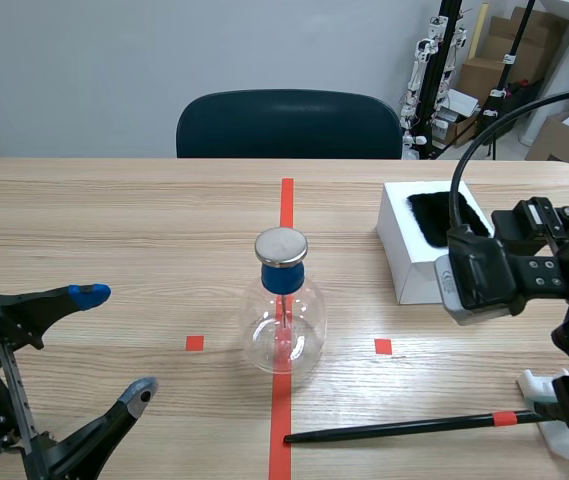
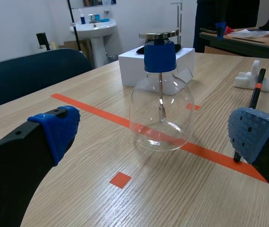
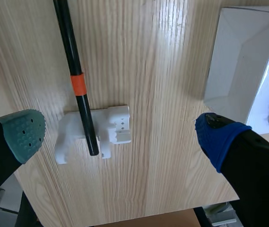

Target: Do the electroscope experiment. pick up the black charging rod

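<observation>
Pale wood-grain table [image 1: 114, 220] fills the scene, with a dark chair [image 1: 289, 125] pushed in at its far edge. Take the glass flask [image 1: 284, 325] on the red tape line as the centre of the dial. It is stopped with a blue plug [image 1: 282, 278] that carries a round metal disc [image 1: 281, 246]. Inside the flask a thin metal stem [image 2: 161, 101] hangs down from the plug. At 2 o'clock sits an open white box [image 1: 414, 250] holding a tuft of black fur [image 1: 434, 212]. The black charging rod [image 1: 404, 427] lies low at 5 o'clock, one tip touching the tape line at 6 o'clock. Its other end, just past an orange band [image 3: 78, 85], rests in a white holder [image 3: 68, 137] at about 4 o'clock. The right gripper [image 3: 117, 137] hangs over that holder with its fingers spread wide and nothing in them. The rod's end sits below the gap, nearer the grey-green pad, and neither pad touches it. The left gripper [image 1: 114, 343] stands at 8 o'clock, well apart from the flask. It is also gaping wide, with nothing between its blue pads.
</observation>
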